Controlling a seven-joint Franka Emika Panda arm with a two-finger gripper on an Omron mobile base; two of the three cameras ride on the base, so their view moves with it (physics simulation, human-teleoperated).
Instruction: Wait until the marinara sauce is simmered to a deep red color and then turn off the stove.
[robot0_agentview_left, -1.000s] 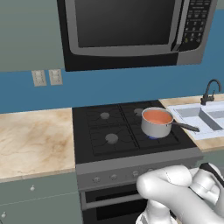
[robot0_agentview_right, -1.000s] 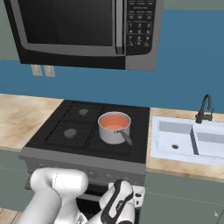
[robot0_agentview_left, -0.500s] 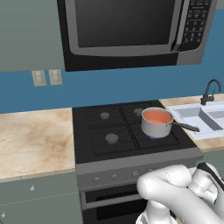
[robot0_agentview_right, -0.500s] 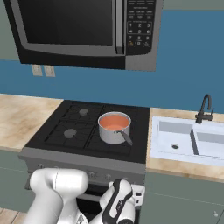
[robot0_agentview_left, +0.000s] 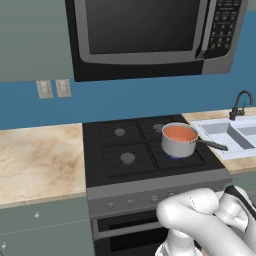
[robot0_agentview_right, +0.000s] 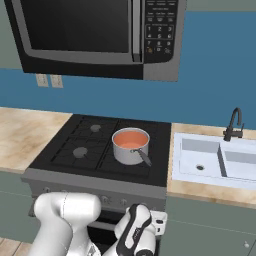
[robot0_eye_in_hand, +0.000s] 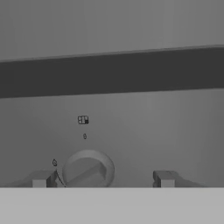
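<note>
My jaws stand released, straddling a stove (robot0_agentview_left: 125, 150) knob (robot0_eye_in_hand: 87, 169), low before the panel; marinara sauce (robot0_agentview_left: 178, 133) looks orange.

Smooth orange-red marinara sauce (robot0_agentview_left: 178, 133), centre-right of frame, in a shiny steel saucepan (robot0_agentview_left: 176, 146). Black four-burner gas stove (robot0_agentview_left: 131, 150), grey front panel. Beige marbled stone counter (robot0_agentview_left: 35, 160) at left. Blue back wall (robot0_agentview_left: 125, 102) mid-frame. Black-and-silver microwave (robot0_agentview_left: 150, 30) at top.
</note>
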